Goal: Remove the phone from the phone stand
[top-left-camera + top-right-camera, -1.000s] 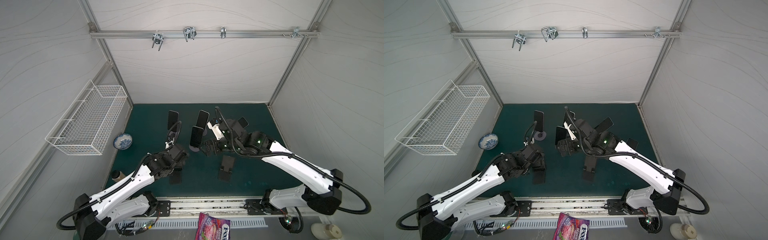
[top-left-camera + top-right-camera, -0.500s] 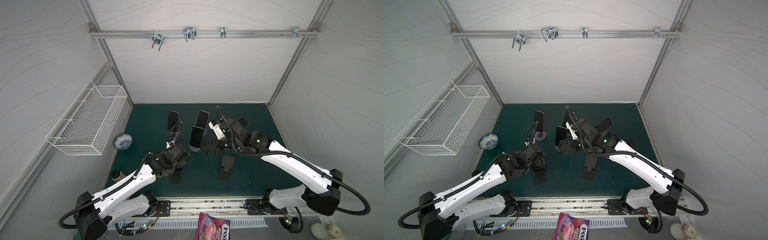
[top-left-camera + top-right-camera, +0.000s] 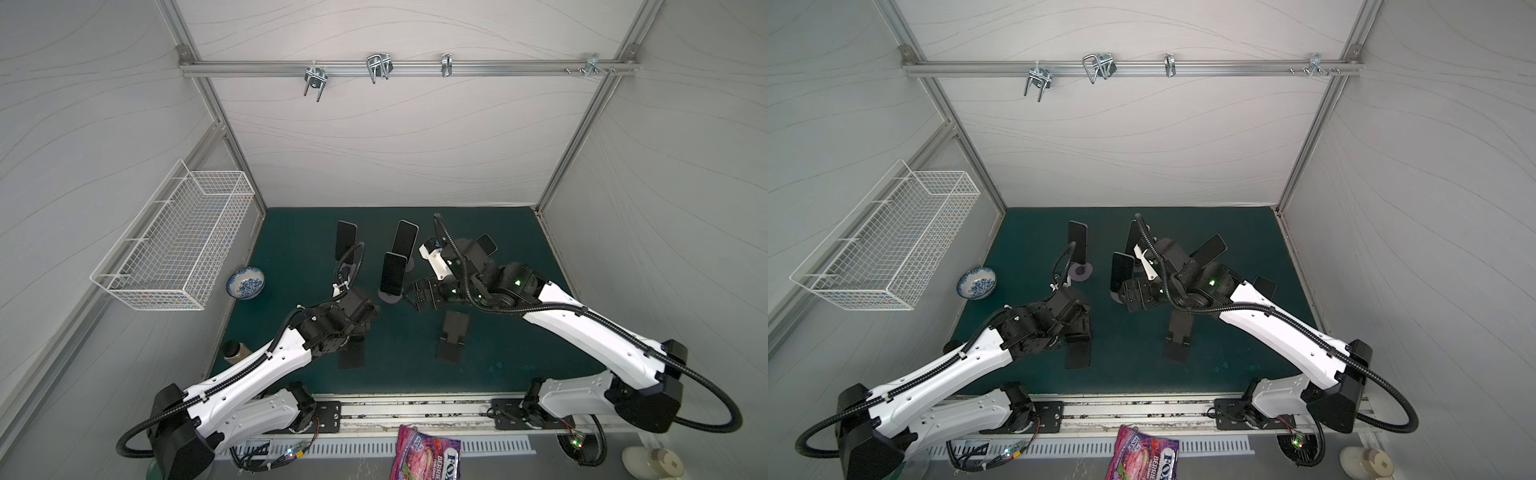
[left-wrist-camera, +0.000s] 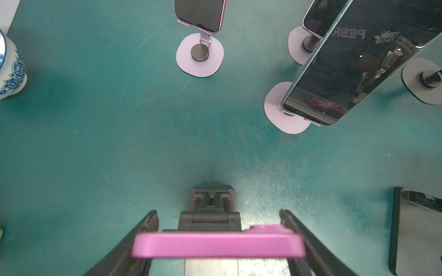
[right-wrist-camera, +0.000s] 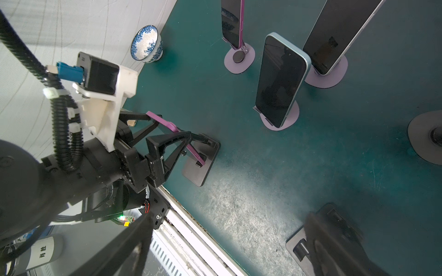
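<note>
Over the last second the arms had barely shifted, while the jaws of the left claw point(image 4: 218, 212) had drawn in around the purple phone point(image 4: 218, 245). One jaw stood at each side edge of it, hard up against the case, but whether they already pinched it could not be told. The phone leaned right between them on the black stand point(image 4: 210, 203), its foot in the stand's lip. Straight ahead of the claw rose a dark-screened phone point(image 4: 199, 12) on a lilac round-footed stand point(image 4: 199, 57). Ahead and toward the right arm's side, a blue-edged phone point(image 4: 358, 59) tilted on another lilac stand point(image 4: 284, 117). On the claw's opposite side, well apart, sat a blue-and-white bowl point(image 4: 9, 69). The right claw point(image 3: 415, 297) hung with jaws spread wide, holding nothing, just beyond the blue-edged phone's stand and near a second black stand point(image 3: 453, 336) on the green mat point(image 3: 395, 374).
</note>
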You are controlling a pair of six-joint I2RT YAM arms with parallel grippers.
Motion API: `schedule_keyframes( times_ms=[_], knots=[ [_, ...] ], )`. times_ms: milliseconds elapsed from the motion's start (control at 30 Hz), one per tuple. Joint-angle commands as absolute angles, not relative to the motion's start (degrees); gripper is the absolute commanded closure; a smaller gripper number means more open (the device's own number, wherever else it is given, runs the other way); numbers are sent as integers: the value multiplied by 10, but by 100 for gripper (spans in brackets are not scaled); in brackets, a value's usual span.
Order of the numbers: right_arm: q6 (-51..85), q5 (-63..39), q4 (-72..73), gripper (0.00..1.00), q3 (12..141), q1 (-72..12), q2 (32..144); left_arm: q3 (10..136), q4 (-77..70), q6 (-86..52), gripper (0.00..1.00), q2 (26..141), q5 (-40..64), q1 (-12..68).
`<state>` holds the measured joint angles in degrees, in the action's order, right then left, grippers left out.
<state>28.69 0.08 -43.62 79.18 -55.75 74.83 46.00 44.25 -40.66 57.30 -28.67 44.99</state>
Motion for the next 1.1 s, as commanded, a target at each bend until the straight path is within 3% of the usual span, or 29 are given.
schedule_keyframes(
  times_ms=[0,300,1067],
  knots=[
    [283,-3,-440,1,796,-554,738,458,428,-410,19,571,-290,447],
    [283,-2,-447,1,794,-553,733,460,428,-414,19,577,-289,447],
    [291,0,-446,1,795,-553,737,457,435,-412,35,546,-289,447]
  ],
)
